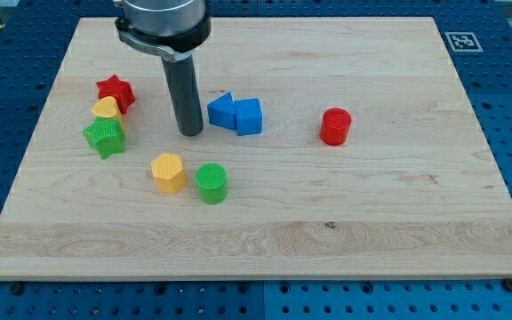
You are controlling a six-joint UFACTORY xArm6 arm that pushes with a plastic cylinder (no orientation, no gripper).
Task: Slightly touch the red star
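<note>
I am holding my tip [189, 133] down on the wooden board [398, 222], just left of the two blue blocks [236, 114] and apart from them. There is no hand to be wide or narrow here; the rod is bare and carrying nothing.

The red star [115, 92] is sitting to the left of my tip, near the board's far-left part. It is heading a tight column: a yellow block [107, 109] is pressing against its near side, and a green star [105, 137] is sitting just nearer again. That crowding, I judge, is why I am standing off to the right, where open wood is leaving a clean sideways line to the star.

A yellow hexagon [168, 172], a green cylinder [212, 182] and a red cylinder [335, 126] are lying clear of that line.
</note>
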